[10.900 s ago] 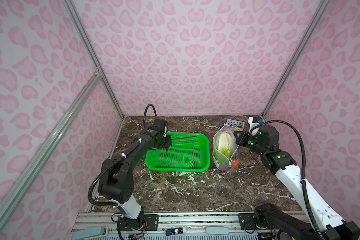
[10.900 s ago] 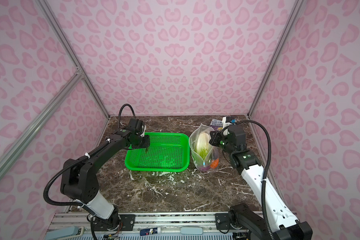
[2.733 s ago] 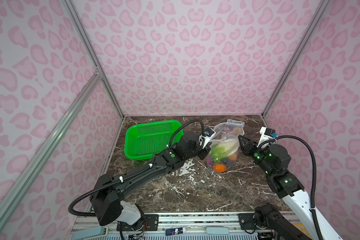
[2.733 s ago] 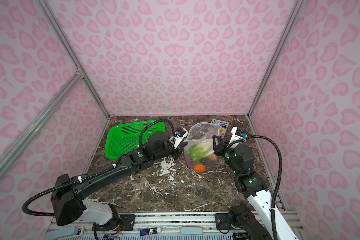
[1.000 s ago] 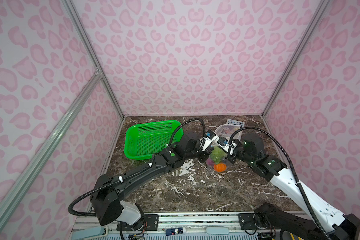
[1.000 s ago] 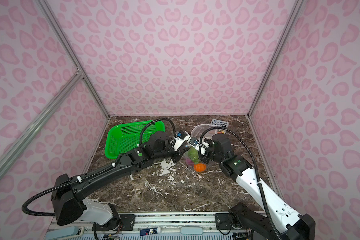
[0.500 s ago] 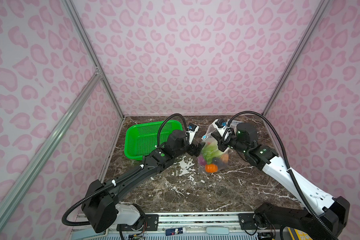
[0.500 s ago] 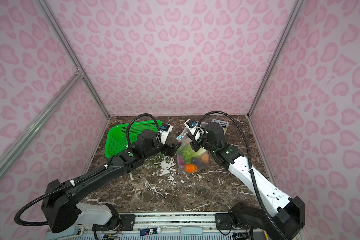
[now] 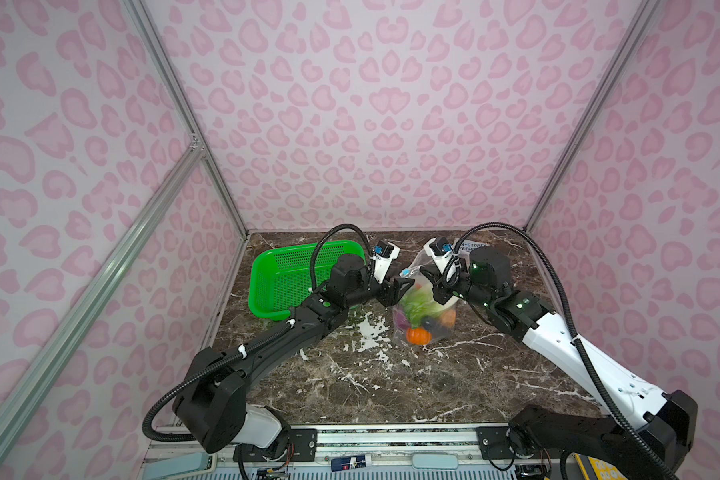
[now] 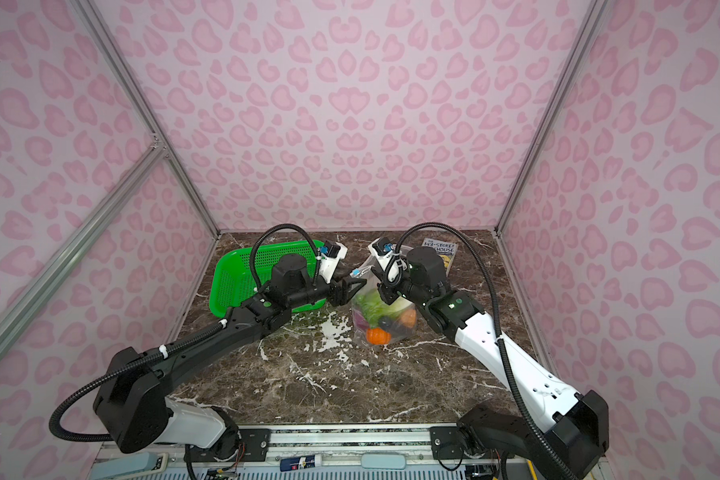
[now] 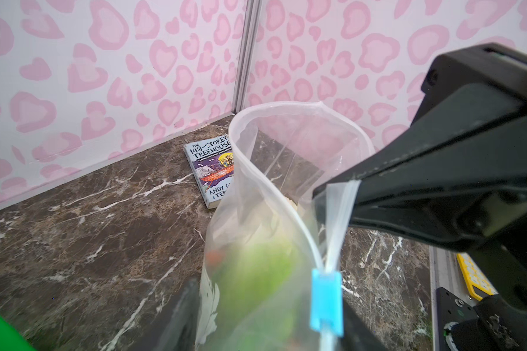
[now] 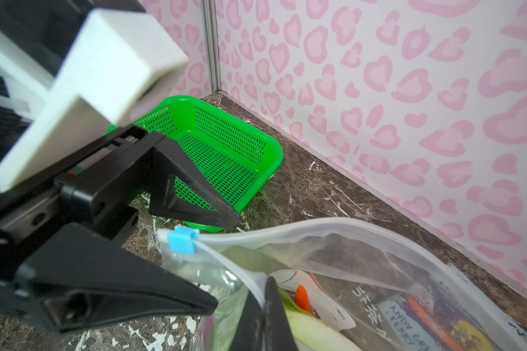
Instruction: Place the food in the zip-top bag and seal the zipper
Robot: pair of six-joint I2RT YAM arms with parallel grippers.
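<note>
While pink-blotched walls (image 9: 371, 104) box in a dark marble tabletop (image 9: 391, 386), a green mesh basket (image 9: 283, 274) sits rear left and a paperback (image 11: 212, 170) lies rear right. Mid-table the zip-top bag (image 9: 427, 316) stands upright, clear and crinkled, mouth gaping, with food (image 9: 418, 299) heaped inside and an orange pumpkin (image 9: 417, 336) lowest. The right gripper (image 11: 326, 194) is clamped on the bag's rim. The left gripper (image 9: 404, 289), jaws apart, flanks the blue slider (image 12: 181, 240) of the zipper (image 12: 317, 223).
</note>
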